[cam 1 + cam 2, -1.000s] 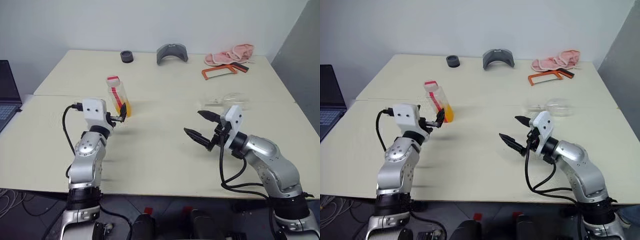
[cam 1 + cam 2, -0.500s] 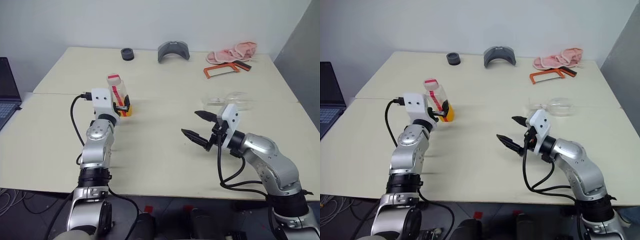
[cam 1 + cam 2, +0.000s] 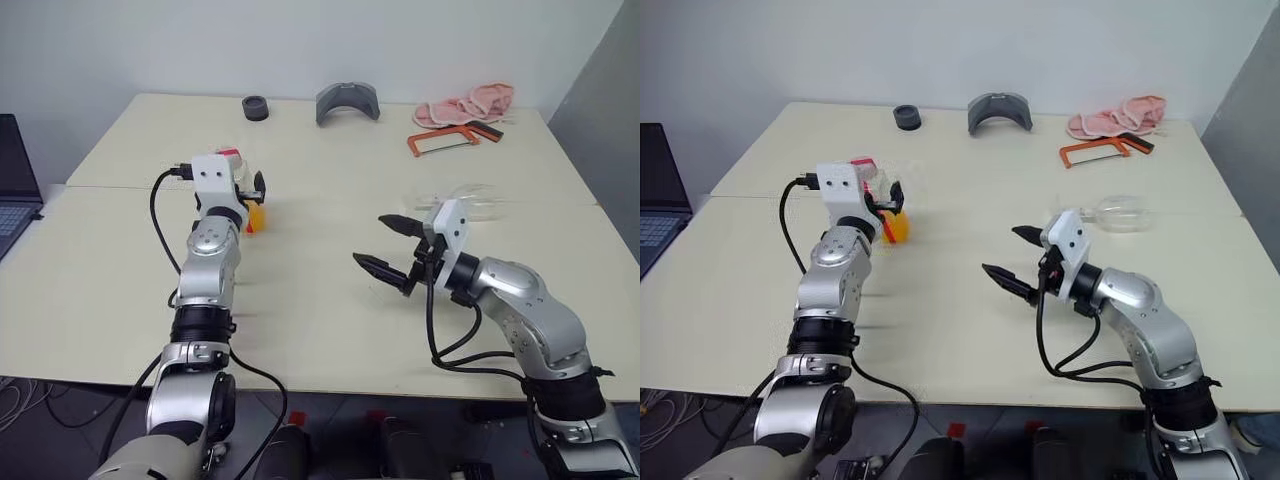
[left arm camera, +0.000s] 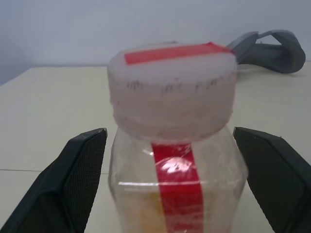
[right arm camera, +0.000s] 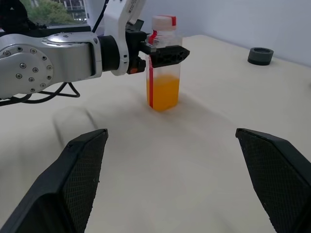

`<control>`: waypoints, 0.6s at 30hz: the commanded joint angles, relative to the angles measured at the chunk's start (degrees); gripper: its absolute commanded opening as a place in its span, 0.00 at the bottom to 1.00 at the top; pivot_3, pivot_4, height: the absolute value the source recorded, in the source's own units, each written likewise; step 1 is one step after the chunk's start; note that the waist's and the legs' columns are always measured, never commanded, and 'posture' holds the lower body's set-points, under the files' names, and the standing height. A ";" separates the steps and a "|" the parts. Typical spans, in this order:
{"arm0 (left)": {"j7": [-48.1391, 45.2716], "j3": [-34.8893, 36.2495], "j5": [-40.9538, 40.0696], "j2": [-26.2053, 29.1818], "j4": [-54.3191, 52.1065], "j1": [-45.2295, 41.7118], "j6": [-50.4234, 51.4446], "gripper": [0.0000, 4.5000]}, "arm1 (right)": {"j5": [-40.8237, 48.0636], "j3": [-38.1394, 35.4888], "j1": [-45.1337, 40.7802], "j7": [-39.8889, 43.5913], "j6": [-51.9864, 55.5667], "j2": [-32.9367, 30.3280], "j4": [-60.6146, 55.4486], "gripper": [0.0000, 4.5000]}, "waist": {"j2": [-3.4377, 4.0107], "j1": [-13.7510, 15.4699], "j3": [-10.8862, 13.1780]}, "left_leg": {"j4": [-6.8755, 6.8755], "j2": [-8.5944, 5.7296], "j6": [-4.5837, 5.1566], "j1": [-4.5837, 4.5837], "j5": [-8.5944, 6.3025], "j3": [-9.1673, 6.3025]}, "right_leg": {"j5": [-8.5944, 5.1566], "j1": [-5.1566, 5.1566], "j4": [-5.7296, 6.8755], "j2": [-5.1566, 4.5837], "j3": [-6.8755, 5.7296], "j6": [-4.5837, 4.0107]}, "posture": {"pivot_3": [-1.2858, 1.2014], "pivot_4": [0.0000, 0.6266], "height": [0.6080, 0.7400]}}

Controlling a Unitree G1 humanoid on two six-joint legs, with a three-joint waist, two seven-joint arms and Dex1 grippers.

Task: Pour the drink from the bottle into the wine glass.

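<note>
Capped bottle point(image 5: 163, 63) upright on desk's left half, orange drink point(image 5: 163, 92) filling bottom third; wine glass point(image 3: 1118, 213) on its side toward right edge

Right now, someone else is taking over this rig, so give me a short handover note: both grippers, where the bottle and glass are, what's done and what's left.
Left gripper: open, jaws either side of the bottle just below its cap, not yet closed on it.
Right gripper: open, holding nothing, above the table in front of the wine glass.
Bottle: upright on the table, capped, the drink filling its lower part.
Wine glass: lying on its side on the table beyond the right gripper.
Done: left gripper lined up on the bottle.
Left: grip the bottle, stand the glass up, open the cap, pour.
</note>
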 commanded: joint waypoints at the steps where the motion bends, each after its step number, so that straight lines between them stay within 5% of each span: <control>1: 1.05 0.00 0.49 -0.10 0.33 -1.96 -1.23 0.99 | 0.17 -0.25 -1.05 0.71 -1.22 0.23 -0.92 1.00 | 0.00 0.00 0.00 | 0.00 0.00 0.00 0.00 0.00 0.01 | 0.00 0.00 0.00 0.00 0.01 0.00 | 0.52 0.24 1.00; 18: 2.97 -0.42 1.64 0.01 0.72 -3.52 0.56 0.99 | 0.66 -1.35 -1.58 0.97 -0.56 0.50 -0.41 1.00 | 0.00 0.00 0.00 | 0.01 0.00 -0.01 0.00 0.00 -0.01 | 0.00 -0.01 0.03 -0.01 0.00 0.00 | 0.52 0.24 1.00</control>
